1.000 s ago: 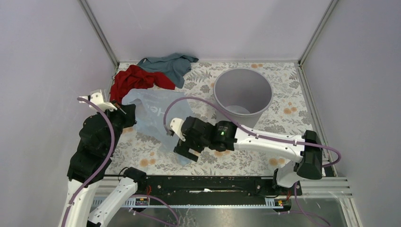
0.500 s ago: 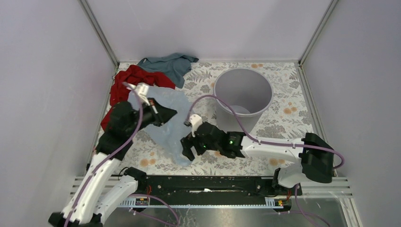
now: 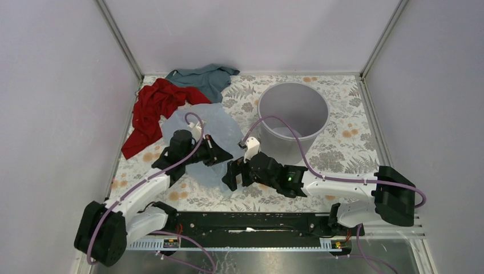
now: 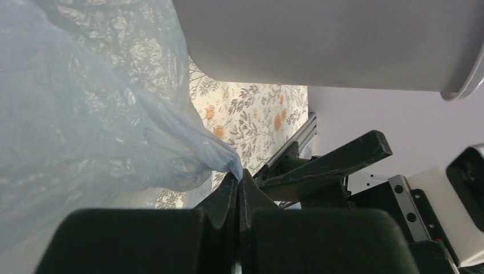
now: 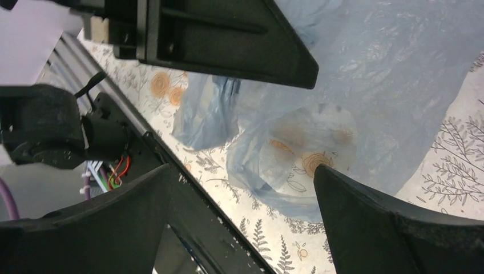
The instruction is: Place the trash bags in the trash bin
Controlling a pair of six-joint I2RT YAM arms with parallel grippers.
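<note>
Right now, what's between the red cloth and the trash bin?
The pale blue trash bag, pinched by the shut left gripper, seen in the top view.

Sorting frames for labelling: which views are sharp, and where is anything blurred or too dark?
Top external: evenly lit and sharp, soft shadows, no glare on the trash bag or trash bin. Left wrist: the shut left gripper sits near the lens, dark and slightly soft. Right wrist: the open right gripper is dark and blurred; the bag beyond is sharp.
</note>
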